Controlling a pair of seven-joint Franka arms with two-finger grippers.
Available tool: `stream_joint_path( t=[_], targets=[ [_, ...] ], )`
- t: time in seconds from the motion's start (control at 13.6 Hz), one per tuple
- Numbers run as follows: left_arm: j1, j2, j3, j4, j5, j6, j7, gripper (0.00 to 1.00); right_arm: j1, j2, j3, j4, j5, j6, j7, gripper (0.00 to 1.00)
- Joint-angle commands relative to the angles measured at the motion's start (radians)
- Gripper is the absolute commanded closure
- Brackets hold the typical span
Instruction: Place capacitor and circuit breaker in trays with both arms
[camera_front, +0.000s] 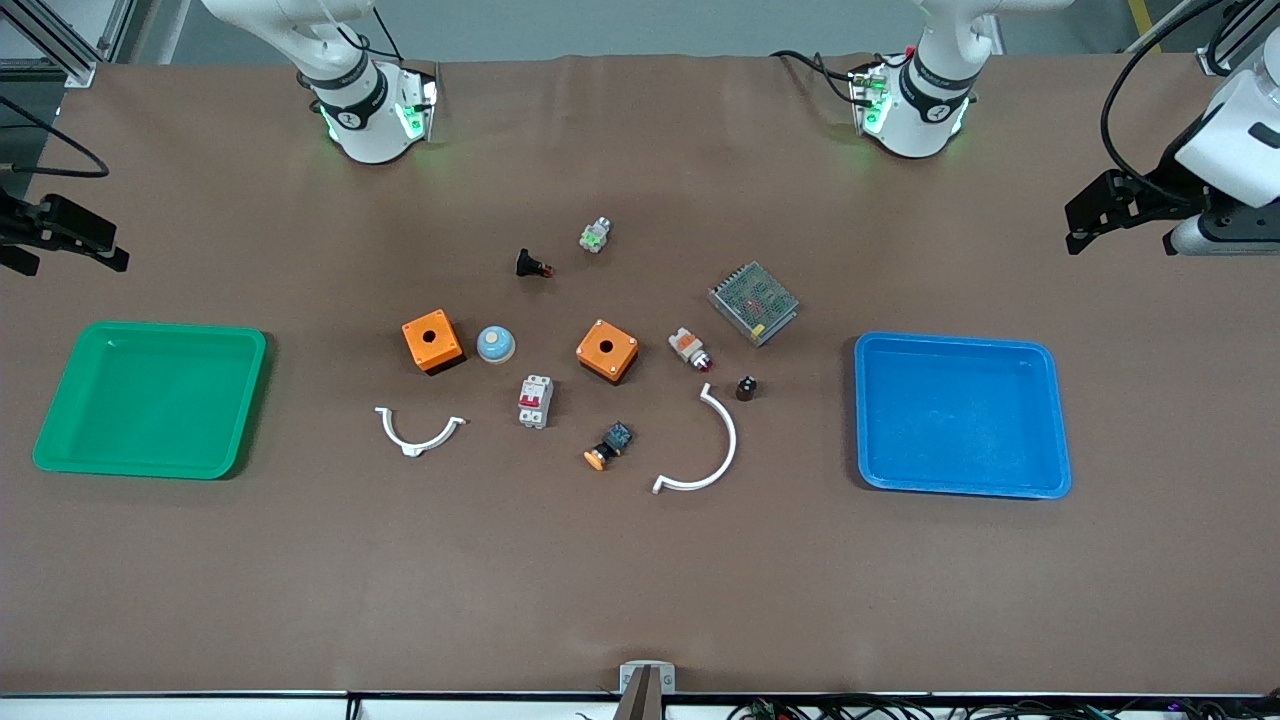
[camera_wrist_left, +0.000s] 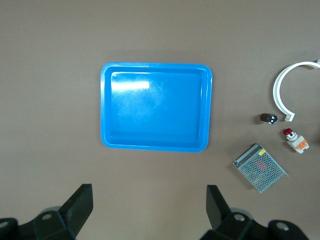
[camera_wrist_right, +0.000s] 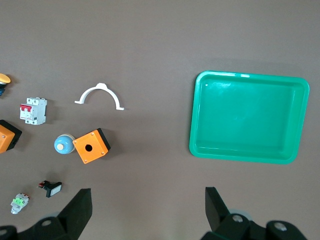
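Note:
The capacitor (camera_front: 746, 388), a tiny black cylinder, stands on the table between the blue tray and a white curved clip; it also shows in the left wrist view (camera_wrist_left: 268, 118). The circuit breaker (camera_front: 535, 401), white with red levers, lies mid-table nearer the front camera than the orange boxes; it also shows in the right wrist view (camera_wrist_right: 33, 110). My left gripper (camera_front: 1098, 215) hangs open and empty high at the left arm's end, its fingertips (camera_wrist_left: 80, 200) wide apart. My right gripper (camera_front: 60, 238) hangs open and empty high at the right arm's end, its fingertips (camera_wrist_right: 80, 202) wide apart.
A blue tray (camera_front: 960, 415) lies toward the left arm's end, a green tray (camera_front: 150, 400) toward the right arm's end. Between them lie two orange boxes (camera_front: 432, 340) (camera_front: 607, 350), a blue dome button (camera_front: 495, 344), a mesh power supply (camera_front: 753, 302), two white clips (camera_front: 418, 432) (camera_front: 705, 450) and several push-buttons.

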Motion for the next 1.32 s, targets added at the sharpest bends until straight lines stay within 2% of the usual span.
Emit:
stream_joint_path(
  t=[0.0,0.44,0.59,0.88,1.03,1.25],
  targets=[
    [0.000,0.010,-0.004,0.024,-0.002,-0.013,0.003,0.00,0.000,0.010,0.005,0.026,-0.012,-0.019,-0.002,0.00],
    [-0.014,0.070,-0.010,0.041,-0.005,-0.005,-0.005,0.00,0.013,0.013,0.009,0.026,-0.002,-0.013,0.006,0.00],
    [-0.012,0.105,-0.020,0.036,-0.056,0.021,-0.024,0.00,0.052,0.024,0.009,0.026,-0.007,-0.005,-0.006,0.00],
    [-0.038,0.199,-0.068,0.037,-0.059,0.102,-0.066,0.00,0.163,0.111,0.008,0.065,-0.013,0.015,0.003,0.00],
    [-0.081,0.251,-0.072,0.039,-0.050,0.156,-0.145,0.00,0.216,0.169,0.008,0.091,-0.016,0.055,0.007,0.00],
    [-0.136,0.334,-0.072,0.039,-0.055,0.228,-0.222,0.00,0.251,0.192,0.009,0.092,-0.010,0.104,0.003,0.00]
  ],
)
